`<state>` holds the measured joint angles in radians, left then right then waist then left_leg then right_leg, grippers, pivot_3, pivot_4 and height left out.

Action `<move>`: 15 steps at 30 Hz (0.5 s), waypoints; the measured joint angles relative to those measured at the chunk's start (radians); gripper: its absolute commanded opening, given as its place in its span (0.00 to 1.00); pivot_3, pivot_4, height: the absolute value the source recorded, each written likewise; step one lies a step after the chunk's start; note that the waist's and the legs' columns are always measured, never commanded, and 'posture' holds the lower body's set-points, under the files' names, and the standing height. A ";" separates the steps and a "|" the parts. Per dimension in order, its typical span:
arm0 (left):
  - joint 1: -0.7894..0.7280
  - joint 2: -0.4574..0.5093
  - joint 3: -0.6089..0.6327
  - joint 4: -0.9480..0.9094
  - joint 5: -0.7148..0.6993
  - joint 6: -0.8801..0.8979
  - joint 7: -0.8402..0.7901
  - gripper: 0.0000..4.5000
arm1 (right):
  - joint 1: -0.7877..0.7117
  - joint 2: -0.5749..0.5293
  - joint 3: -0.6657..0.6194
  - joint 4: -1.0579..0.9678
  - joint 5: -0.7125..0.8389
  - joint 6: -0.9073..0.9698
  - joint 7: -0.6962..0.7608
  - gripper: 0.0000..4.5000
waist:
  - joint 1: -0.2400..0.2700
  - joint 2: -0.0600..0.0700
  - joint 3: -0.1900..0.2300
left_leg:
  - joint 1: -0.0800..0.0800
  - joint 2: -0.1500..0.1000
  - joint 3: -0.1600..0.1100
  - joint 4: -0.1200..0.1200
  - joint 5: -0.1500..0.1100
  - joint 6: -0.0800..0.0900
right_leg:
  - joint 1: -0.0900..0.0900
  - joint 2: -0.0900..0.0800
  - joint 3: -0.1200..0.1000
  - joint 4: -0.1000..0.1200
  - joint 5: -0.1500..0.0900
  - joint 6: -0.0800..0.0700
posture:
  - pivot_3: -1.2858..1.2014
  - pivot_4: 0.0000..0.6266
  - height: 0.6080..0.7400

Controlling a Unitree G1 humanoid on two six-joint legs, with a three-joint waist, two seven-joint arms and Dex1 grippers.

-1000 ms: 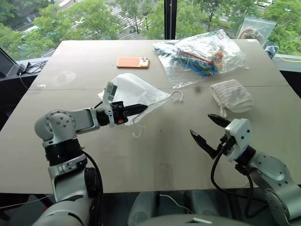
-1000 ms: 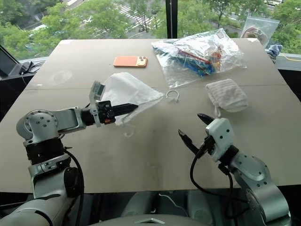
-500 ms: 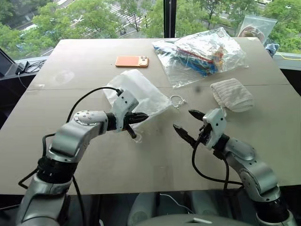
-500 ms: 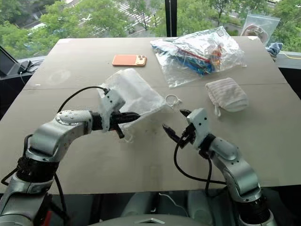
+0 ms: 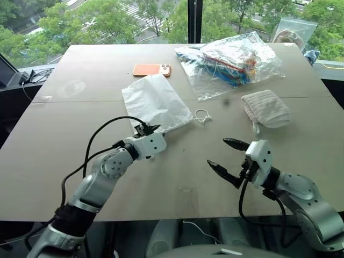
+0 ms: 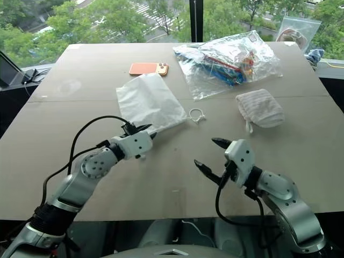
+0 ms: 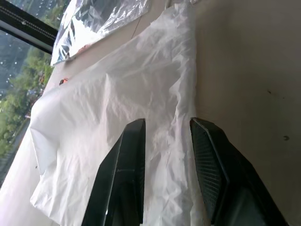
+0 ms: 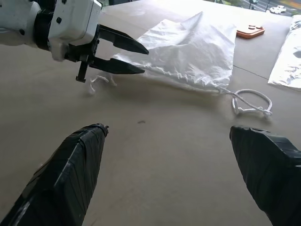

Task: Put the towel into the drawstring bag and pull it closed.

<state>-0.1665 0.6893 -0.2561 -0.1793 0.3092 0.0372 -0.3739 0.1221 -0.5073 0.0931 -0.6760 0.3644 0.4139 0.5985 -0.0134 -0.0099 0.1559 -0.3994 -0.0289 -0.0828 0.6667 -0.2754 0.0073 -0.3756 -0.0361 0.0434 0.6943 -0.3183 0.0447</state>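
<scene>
Opening stage: bag not yet held open, towel not yet loaded.
Head view, bag: drawstring bag (image 5: 156,102) flat on the bench (image 5: 80,80), cord loop (image 5: 202,116) at its 4 o'clock corner.
Head view, towel: towel (image 5: 265,109) lies apart at the bag's 3 o'clock, outside it.
Head view, right: right tool (image 5: 228,157) spread wide, empty, above bare bench.
Left wrist view: left tool (image 7: 167,126) parted a little over the bag's edge, cloth between the fingers, no clamp evident.
Right wrist view: bag (image 8: 197,47) at 12 o'clock, left tool (image 8: 131,59) at its corner.
Next move, judged: pinch the mouth hem and lift; right tool fetches the towel.
</scene>
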 measured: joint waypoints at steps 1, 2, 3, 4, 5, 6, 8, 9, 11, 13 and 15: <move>0.000 -0.008 -0.003 0.005 0.017 -0.002 0.013 0.33 | 0.010 -0.001 -0.007 -0.008 0.003 0.002 -0.001 1.00 | 0.000 0.000 0.000 | 0.000 0.000 0.000 0.000 0.000 0.000 | 0.000 0.000 0.000 0.000 0.000 0.000 | 0.52 0.24 1.00; -0.009 -0.036 -0.008 0.024 0.066 -0.004 0.055 0.33 | 0.036 -0.007 -0.028 -0.028 0.017 0.016 -0.003 1.00 | 0.001 0.000 0.000 | 0.000 0.000 0.000 0.000 0.000 0.000 | 0.000 0.000 0.000 0.000 0.000 0.000 | 0.52 0.24 1.00; -0.012 -0.048 -0.009 0.033 0.087 -0.004 0.075 0.33 | 0.042 -0.013 -0.035 -0.035 0.024 0.021 -0.005 1.00 | 0.001 0.000 0.000 | 0.000 0.000 0.000 0.000 0.000 0.000 | 0.000 0.000 0.000 0.000 0.000 0.000 | 0.52 0.24 1.00; -0.024 -0.080 -0.016 0.056 0.138 -0.001 0.117 0.33 | 0.057 -0.025 -0.053 -0.057 0.035 0.033 -0.008 1.00 | 0.002 0.000 0.000 | 0.000 0.000 0.000 0.000 0.000 0.000 | 0.000 0.000 0.000 0.000 0.000 0.000 | 0.52 0.24 1.00; -0.025 -0.083 -0.017 0.058 0.142 -0.001 0.121 0.33 | 0.057 -0.025 -0.055 -0.058 0.036 0.035 -0.008 1.00 | 0.002 0.000 0.000 | 0.000 0.000 0.000 0.000 0.000 0.000 | 0.000 0.001 0.000 0.000 0.000 0.000 | 0.52 0.24 1.00; -0.029 -0.094 -0.025 0.063 0.164 -0.001 0.139 0.33 | 0.060 -0.026 -0.064 -0.067 0.041 0.041 -0.010 1.00 | 0.000 -0.001 0.000 | 0.000 0.000 0.000 0.000 0.000 0.000 | 0.000 0.001 0.000 0.000 0.000 0.000 | 0.52 0.24 1.00; -0.042 -0.133 -0.029 0.080 0.208 -0.001 0.175 0.33 | 0.067 -0.036 -0.073 -0.071 0.046 0.049 -0.016 1.00 | 0.001 0.000 -0.001 | 0.000 0.000 0.000 0.000 0.000 0.000 | 0.000 0.000 0.000 0.000 0.000 0.000 | 0.52 0.24 1.00; -0.048 -0.152 -0.032 0.088 0.223 -0.003 0.186 0.33 | 0.067 -0.037 -0.076 -0.072 0.050 0.056 -0.018 1.00 | 0.001 -0.001 -0.001 | 0.000 0.000 0.000 0.001 0.000 0.000 | 0.001 0.001 0.000 0.000 0.000 0.000 | 0.52 0.24 1.00; -0.062 -0.174 -0.042 0.112 0.248 -0.010 0.206 0.33 | 0.067 -0.038 -0.086 -0.074 0.061 0.066 -0.022 1.00 | 0.001 -0.001 -0.001 | 0.000 0.000 0.000 0.000 0.000 0.000 | 0.000 0.001 0.000 0.001 0.000 0.000 | 0.52 0.24 1.00; -0.079 -0.194 -0.042 0.137 0.262 -0.012 0.223 0.33 | 0.068 -0.040 -0.095 -0.079 0.067 0.071 -0.028 1.00 | 0.001 -0.001 -0.001 | 0.000 0.000 0.000 0.001 0.000 0.000 | 0.000 0.001 0.000 0.001 0.000 0.000 | 0.52 0.24 1.00; -0.108 -0.213 -0.041 0.171 0.268 -0.014 0.232 0.28 | 0.068 -0.042 -0.099 -0.093 0.067 0.078 -0.032 1.00 | 0.002 -0.001 -0.001 | 0.000 0.000 0.000 0.001 0.000 0.000 | 0.001 0.001 -0.001 0.001 0.000 0.000 | 0.52 0.24 1.00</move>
<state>-0.2744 0.4765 -0.2966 -0.0086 0.5772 0.0229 -0.1423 0.1901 -0.5497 -0.0056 -0.7689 0.4318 0.4914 0.5662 -0.0116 -0.0107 0.1551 -0.3991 -0.0291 -0.0828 0.6674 -0.2755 0.0076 -0.3750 -0.0354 0.0429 0.6951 -0.3183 0.0449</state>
